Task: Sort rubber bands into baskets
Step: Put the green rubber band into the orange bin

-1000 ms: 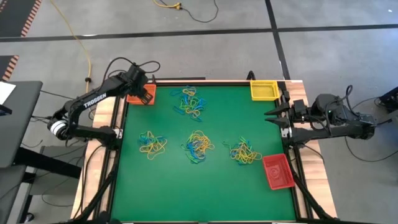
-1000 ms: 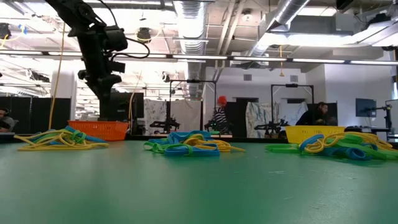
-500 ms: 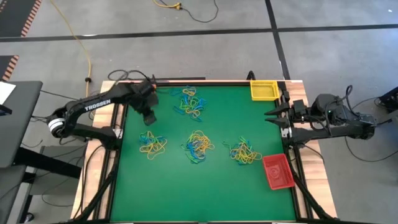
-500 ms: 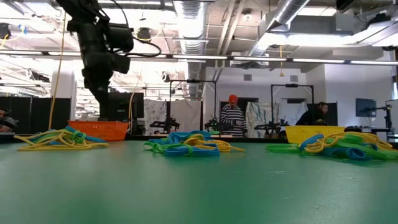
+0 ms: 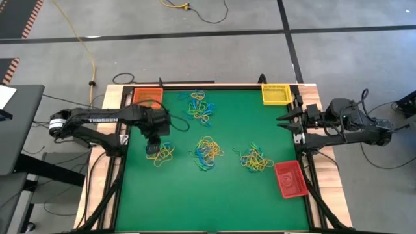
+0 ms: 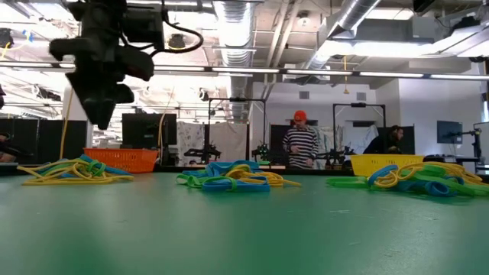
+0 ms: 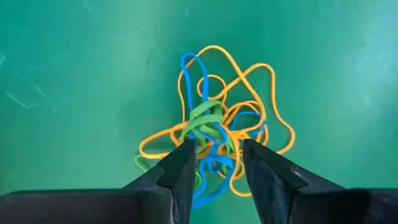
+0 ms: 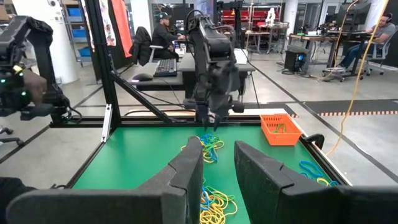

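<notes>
1. Left gripper (image 5: 153, 151) hangs over the rubber-band pile (image 5: 159, 149) at nine o'clock on the green table (image 5: 214, 195); its fingers (image 7: 180, 171) stand narrowly parted with nothing between them, tips well above the tangle (image 7: 214, 134).
2. Right gripper (image 5: 283, 121) waits at the table's three o'clock edge, jaws part-open and empty.
3. Containers: the orange basket (image 5: 147, 97) at eleven o'clock shows a few bands inside in the right wrist view (image 8: 281, 129); the yellow basket (image 5: 275, 93) sits at one o'clock and the red basket (image 5: 290, 179) at four o'clock, and what lies in them cannot be told.
4. Change: a second ago the left gripper was over the orange basket; it has since swung out across the table toward six o'clock to the nine o'clock pile. The right arm has not moved. In the low view a person in a striped top (image 6: 302, 145) has walked rightward.
5. Rubber bands: thin yellow, blue and green loops, knotted in four loose heaps; the others lie at twelve o'clock (image 5: 198, 107), centre (image 5: 207, 153) and four o'clock (image 5: 256, 159).
</notes>
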